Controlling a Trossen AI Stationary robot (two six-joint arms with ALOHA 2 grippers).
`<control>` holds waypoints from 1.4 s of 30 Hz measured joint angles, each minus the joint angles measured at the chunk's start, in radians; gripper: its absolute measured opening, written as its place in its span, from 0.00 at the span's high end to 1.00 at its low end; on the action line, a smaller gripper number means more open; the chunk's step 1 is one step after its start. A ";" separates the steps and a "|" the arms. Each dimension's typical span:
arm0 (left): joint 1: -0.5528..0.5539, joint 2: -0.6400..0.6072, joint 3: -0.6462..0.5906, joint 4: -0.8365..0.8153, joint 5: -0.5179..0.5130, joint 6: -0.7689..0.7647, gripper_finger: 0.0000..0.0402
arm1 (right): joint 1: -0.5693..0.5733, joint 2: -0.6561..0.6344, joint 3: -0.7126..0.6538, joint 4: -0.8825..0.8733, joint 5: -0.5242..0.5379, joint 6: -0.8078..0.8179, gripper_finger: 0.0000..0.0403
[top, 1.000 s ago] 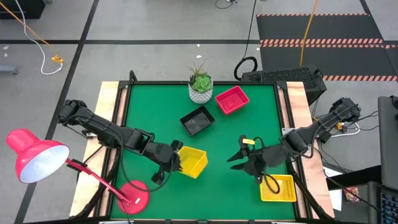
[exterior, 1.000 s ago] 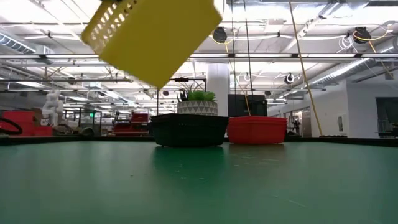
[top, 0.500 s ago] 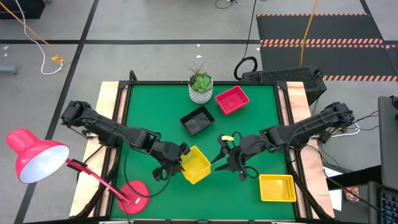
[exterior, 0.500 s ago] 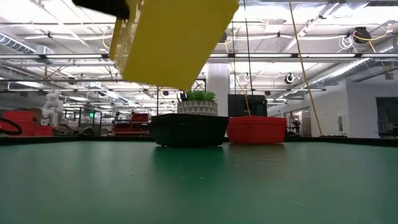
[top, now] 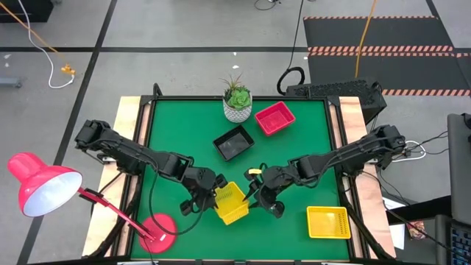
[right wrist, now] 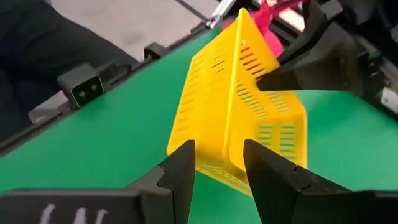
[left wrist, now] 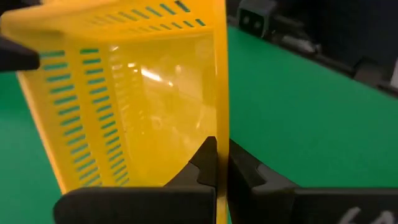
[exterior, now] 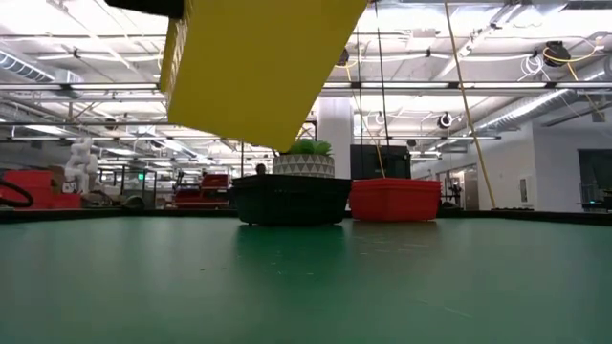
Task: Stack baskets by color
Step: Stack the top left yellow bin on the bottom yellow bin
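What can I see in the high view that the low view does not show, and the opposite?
Only the high view shows both arms: the left gripper shut on one wall of the lifted yellow basket, the right gripper open at the basket's opposite side, a second yellow basket near the table's right front corner, and the red lamp.

Only the low view shows that the held basket hangs clear above the table, and the room behind.

Both show the black basket, the red basket and the potted plant.
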 joint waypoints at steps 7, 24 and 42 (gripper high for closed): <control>0.000 0.000 0.000 0.069 0.058 0.043 0.99 | 0.013 -0.001 0.000 0.023 -0.061 0.011 0.68; 0.034 0.000 -0.001 0.264 0.126 0.090 0.96 | 0.063 -0.001 0.000 0.117 -0.139 0.010 0.68; 0.044 -0.002 -0.001 0.320 -0.019 -0.026 0.77 | 0.065 0.078 -0.001 0.156 -0.181 -0.083 1.00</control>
